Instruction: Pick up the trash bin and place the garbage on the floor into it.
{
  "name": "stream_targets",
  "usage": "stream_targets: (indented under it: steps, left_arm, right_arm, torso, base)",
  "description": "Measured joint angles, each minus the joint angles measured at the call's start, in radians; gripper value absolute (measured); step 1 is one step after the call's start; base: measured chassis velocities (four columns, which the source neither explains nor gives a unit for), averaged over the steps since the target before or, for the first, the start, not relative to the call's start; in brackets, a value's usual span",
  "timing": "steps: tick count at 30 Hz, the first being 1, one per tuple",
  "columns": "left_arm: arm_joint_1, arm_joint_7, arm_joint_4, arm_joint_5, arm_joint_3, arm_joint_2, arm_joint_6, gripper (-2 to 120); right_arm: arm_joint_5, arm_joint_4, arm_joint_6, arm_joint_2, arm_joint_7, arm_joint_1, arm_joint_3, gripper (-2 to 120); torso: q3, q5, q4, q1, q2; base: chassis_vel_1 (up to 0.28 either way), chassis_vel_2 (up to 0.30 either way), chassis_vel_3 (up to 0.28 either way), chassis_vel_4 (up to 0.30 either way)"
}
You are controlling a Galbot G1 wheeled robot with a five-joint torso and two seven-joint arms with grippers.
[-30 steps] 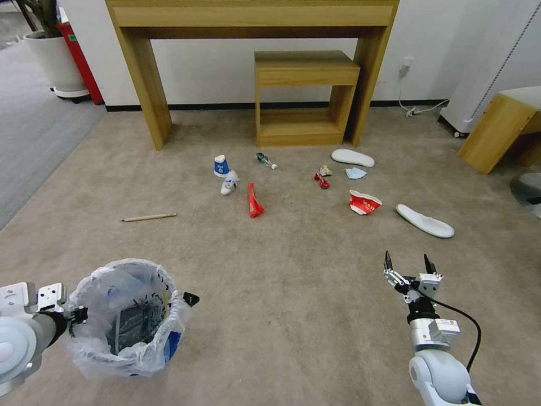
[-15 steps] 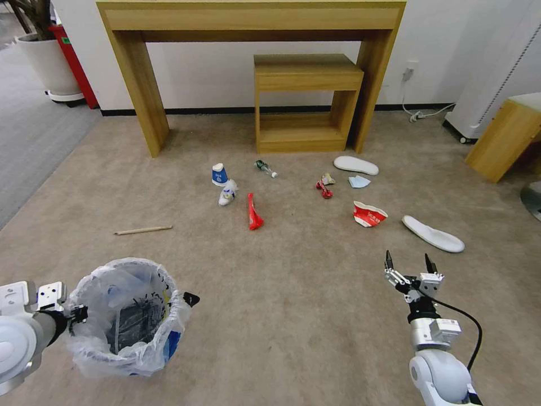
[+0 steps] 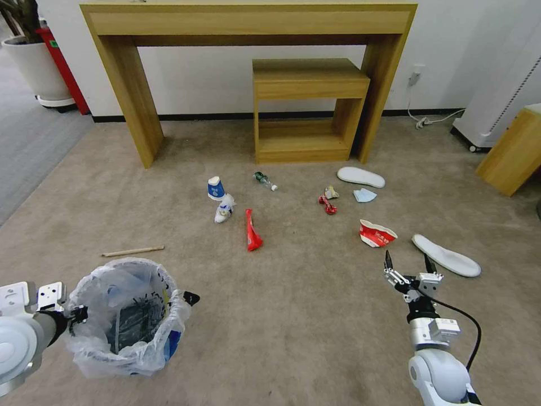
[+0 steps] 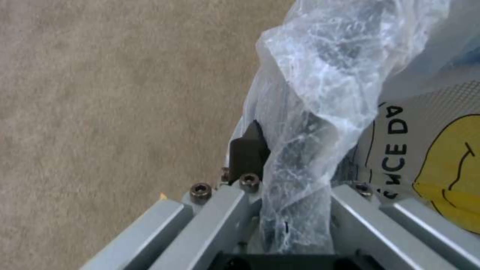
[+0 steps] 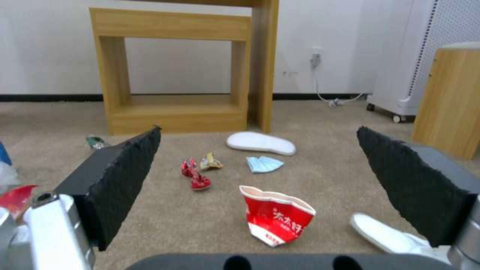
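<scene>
My left gripper is shut on the rim of the trash bin, pinching its crinkled clear bag and holding it at lower left. On the beige floor ahead lies the garbage: a blue-white cup, a red wrapper strip, a small bottle, candy wrappers, a light-blue mask, a red-white bowl and two white slippers. My right gripper is open and empty, just short of the bowl.
A tall wooden table frame and a small wooden shelf stand against the back wall. A wooden stick lies left of the litter. A wooden cabinet and a white appliance stand at right, a potted plant at far left.
The whole view has shifted: the camera moved forward, so the litter and furniture sit lower and closer. Both arms keep their poses, the bin still held.
</scene>
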Motion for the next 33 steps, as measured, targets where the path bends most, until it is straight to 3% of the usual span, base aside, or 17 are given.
stream_targets:
  steps: [14, 33]
  left_arm:
    - [-0.004, 0.004, 0.004, 0.006, 0.006, 0.001, 0.000, 0]
    - [-0.007, 0.004, 0.017, 0.009, 0.008, 0.002, 0.000, 0]
  right_arm:
    - [-0.018, -0.009, 0.005, 0.006, 0.000, 0.002, -0.003, 100]
    - [-0.023, -0.016, 0.016, 0.011, -0.009, 0.003, -0.008, 100]
  torso:
    - [0.000, 0.0001, 0.0000, 0.000, 0.000]
    - [0.000, -0.0001, -0.0001, 0.000, 0.000]
  base:
    - [0.019, 0.044, -0.021, -0.035]
    - [0.167, 0.170, -0.160, -0.171]
